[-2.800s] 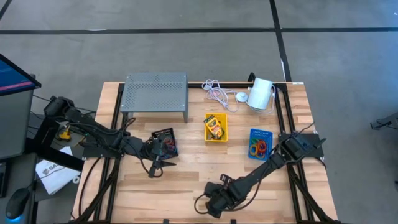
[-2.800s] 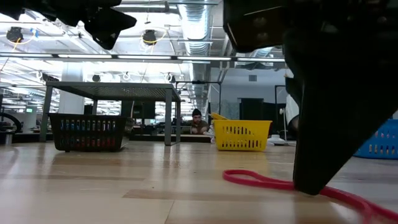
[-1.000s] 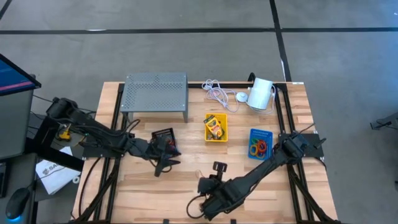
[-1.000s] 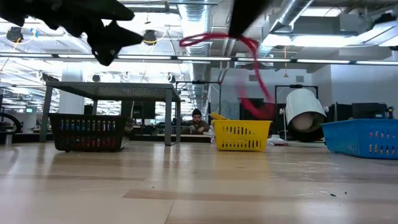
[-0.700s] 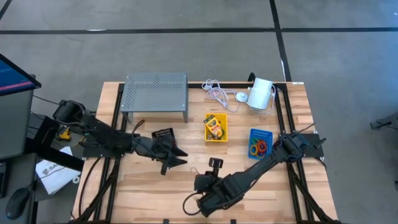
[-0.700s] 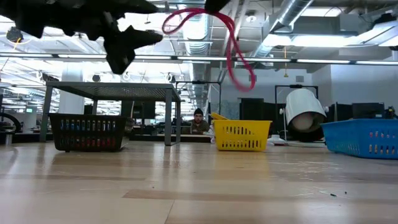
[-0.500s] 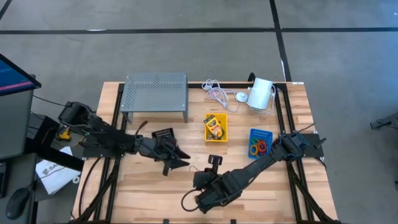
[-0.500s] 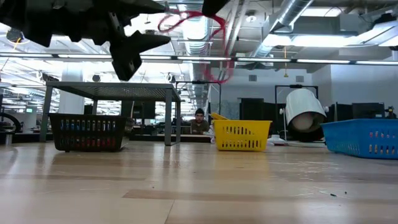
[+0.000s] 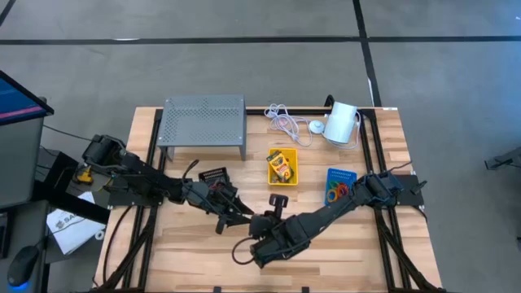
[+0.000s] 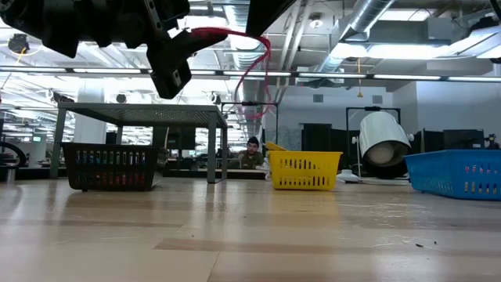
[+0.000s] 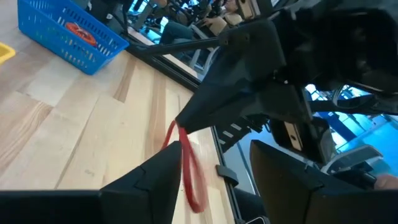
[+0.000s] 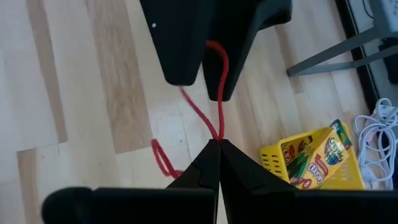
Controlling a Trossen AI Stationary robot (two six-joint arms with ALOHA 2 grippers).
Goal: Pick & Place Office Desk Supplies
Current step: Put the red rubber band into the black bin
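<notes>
The right gripper (image 12: 216, 147) is pinched fully closed on a red rubber band (image 12: 214, 93), holding it in the air above the table's middle, toward six o'clock in the high view. The left gripper (image 11: 211, 168) faces it with fingers spread; the band's loop hangs between them, over one finger (image 11: 163, 171). In the low view the red loop (image 10: 254, 74) dangles high above the wood. Outward at twelve o'clock stands the yellow bin (image 9: 282, 167) with crayon boxes (image 12: 314, 158), at two o'clock the blue bin (image 9: 339, 186) holding coloured bands, at ten o'clock the black bin (image 9: 214, 177). Beyond, along the far edge, stand the grey stand (image 9: 203, 122) and the white cylinder (image 9: 341, 124).
</notes>
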